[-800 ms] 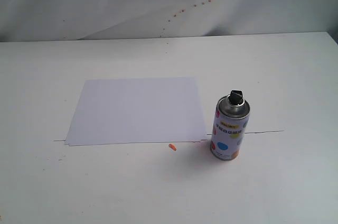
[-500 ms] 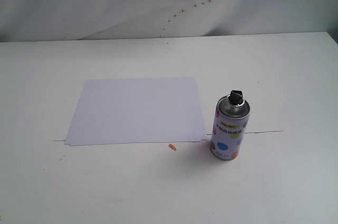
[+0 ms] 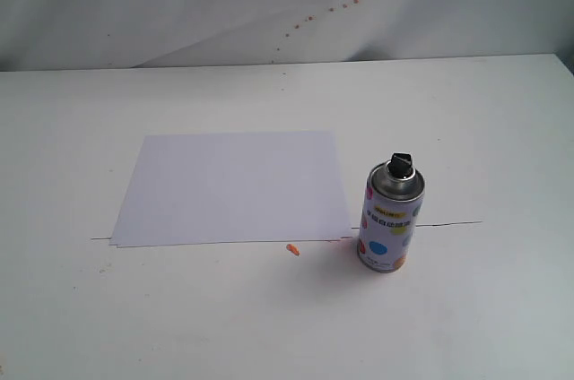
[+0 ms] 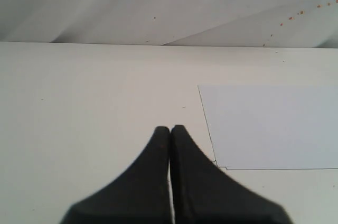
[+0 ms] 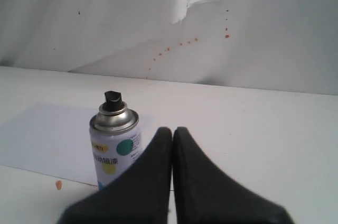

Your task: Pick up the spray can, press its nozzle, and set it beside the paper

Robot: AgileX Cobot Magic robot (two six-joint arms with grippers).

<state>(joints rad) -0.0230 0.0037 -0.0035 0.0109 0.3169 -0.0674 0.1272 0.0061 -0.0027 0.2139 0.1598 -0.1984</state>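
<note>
The can (image 3: pixel 391 214) was seen upright on the table (image 3: pixel 502 129), just beside the paper (image 3: pixel 235 186) at its near right corner, with the nozzle (image 3: pixel 400 165) on top. The grippers were shown only by the wrist views: the left gripper (image 4: pixel 170 129) and the right gripper (image 5: pixel 172 130) were both pressed closed, with nothing held. Nothing was found moved since the earlier frames.

We log the left gripper (image 4: pixel 169 129) as a pair of matte black fingers (image 4: pixel 150 176). Each is broad at the base and curves inward to a narrow, rounded tip, so together they form a flared wedge. A thin pale seam runs straight between them. The bases are blurred, so we cannot judge surface texture there. The right gripper (image 5: pixel 172 130) shows the same build, with uniformly black fingers (image 5: pixel 206 182), the same concave taper and the same fine central seam.
</note>
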